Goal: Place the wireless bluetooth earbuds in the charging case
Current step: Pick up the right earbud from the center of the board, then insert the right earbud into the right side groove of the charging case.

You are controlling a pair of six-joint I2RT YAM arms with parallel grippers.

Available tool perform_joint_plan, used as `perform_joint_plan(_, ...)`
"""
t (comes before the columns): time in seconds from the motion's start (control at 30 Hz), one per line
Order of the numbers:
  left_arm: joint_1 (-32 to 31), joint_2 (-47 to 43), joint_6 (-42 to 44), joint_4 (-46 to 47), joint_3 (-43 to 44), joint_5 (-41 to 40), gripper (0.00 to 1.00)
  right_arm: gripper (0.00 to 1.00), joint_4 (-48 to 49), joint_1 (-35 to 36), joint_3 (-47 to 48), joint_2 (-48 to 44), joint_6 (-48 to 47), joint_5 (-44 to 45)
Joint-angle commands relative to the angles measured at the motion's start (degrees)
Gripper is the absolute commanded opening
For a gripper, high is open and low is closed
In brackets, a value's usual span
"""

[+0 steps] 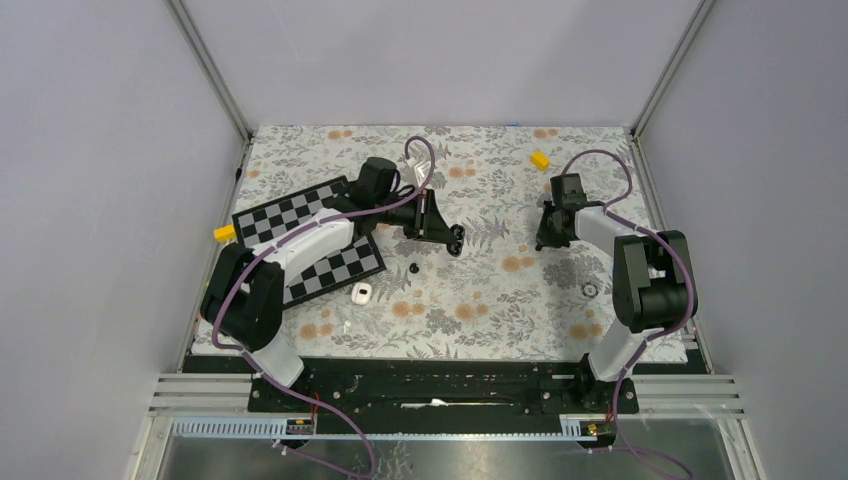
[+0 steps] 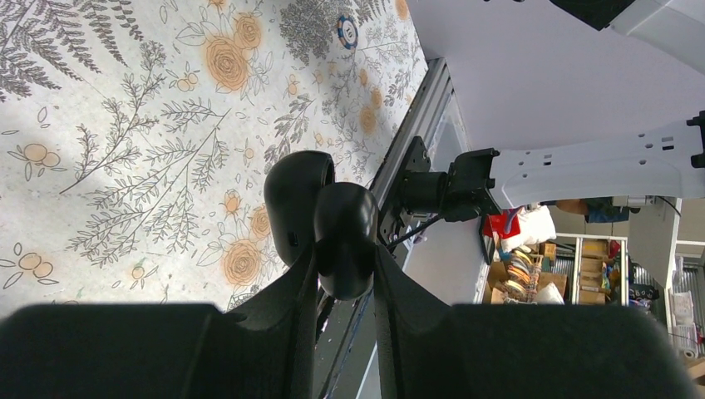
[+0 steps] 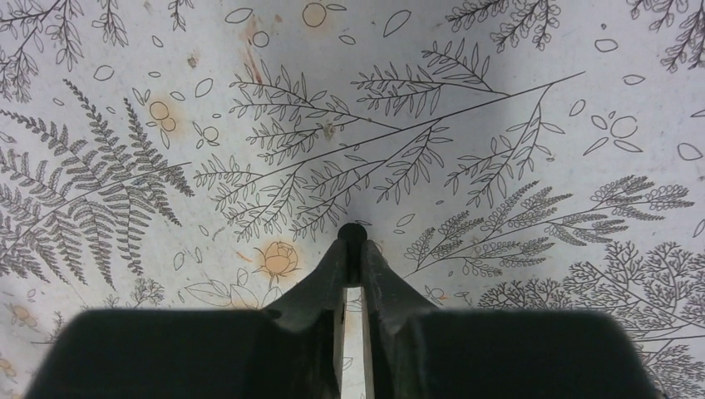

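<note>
My left gripper [image 1: 447,236] is shut on the black charging case [image 1: 456,241] and holds it well above the mat at the table's middle. In the left wrist view the case [image 2: 342,224] sits between my fingers [image 2: 293,307], with its open lid [image 2: 296,204] beside it. My right gripper [image 1: 546,240] is low over the mat at the centre right, shut on a small black earbud [image 3: 352,233] that pokes out past the fingertips [image 3: 331,274]. A second small black earbud [image 1: 413,268] lies on the mat in front of the left gripper.
A black-and-white checkerboard [image 1: 300,240] lies under the left arm. A small white object [image 1: 362,292] lies near its front corner. Yellow blocks sit at the far right [image 1: 540,160] and the left edge [image 1: 224,232]. A poker chip [image 1: 590,289] lies by the right arm.
</note>
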Motion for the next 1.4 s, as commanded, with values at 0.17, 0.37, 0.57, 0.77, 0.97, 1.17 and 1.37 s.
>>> perform_joint_plan(0.17,-1.7,0.1,0.9,1.7,2.6,-0.3,0.00,0.00,-1.9,-0.3,1.6,-2.0,-1.7,0.9)
perform_joint_plan(0.37,-2.0,-0.8,2.5,1.8,2.7,0.4,0.00,0.00,-3.4,-0.2,0.7,-10.4,-1.5,-3.4)
perform_joint_plan(0.57,-2.0,-0.4,-0.8,11.9,0.7,3.7,0.00,0.00,-0.4,1.3,-2.7,-26.4,3.6,-13.3)
perform_joint_plan(0.77,-2.0,0.9,-7.7,23.7,-1.1,6.7,0.00,0.00,5.3,10.6,-6.2,-36.4,12.6,-12.3)
perform_joint_plan(0.97,-1.9,1.4,-7.6,24.1,-0.7,6.2,0.00,0.00,7.6,15.9,-5.8,-39.8,15.7,-10.3)
perform_joint_plan(1.17,-2.0,1.8,-8.3,21.9,0.1,4.7,0.00,0.00,7.7,19.3,-4.1,-38.3,15.6,-8.1)
perform_joint_plan(1.37,-2.0,2.2,-7.2,17.2,1.1,2.2,0.00,0.00,10.2,21.9,-3.6,-36.3,17.0,-6.6)
